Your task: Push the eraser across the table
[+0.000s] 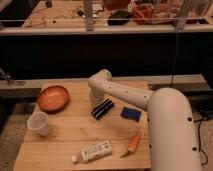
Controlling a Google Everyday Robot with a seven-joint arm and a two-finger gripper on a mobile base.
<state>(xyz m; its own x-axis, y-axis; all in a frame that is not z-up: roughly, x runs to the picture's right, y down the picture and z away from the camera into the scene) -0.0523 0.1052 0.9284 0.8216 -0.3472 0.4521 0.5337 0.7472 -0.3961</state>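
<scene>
On planked table (65, 136), gripper (96, 99) beside eraser (102, 108)

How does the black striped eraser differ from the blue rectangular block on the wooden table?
The small black oblong eraser has pale lengthwise stripes; the blue rectangular block is plain. The eraser is longer and narrower, the block shorter and broader. The eraser lies right at the robot's pincer, by its far end; the block lies apart from it. Both lie flat on the light wooden table.
</scene>
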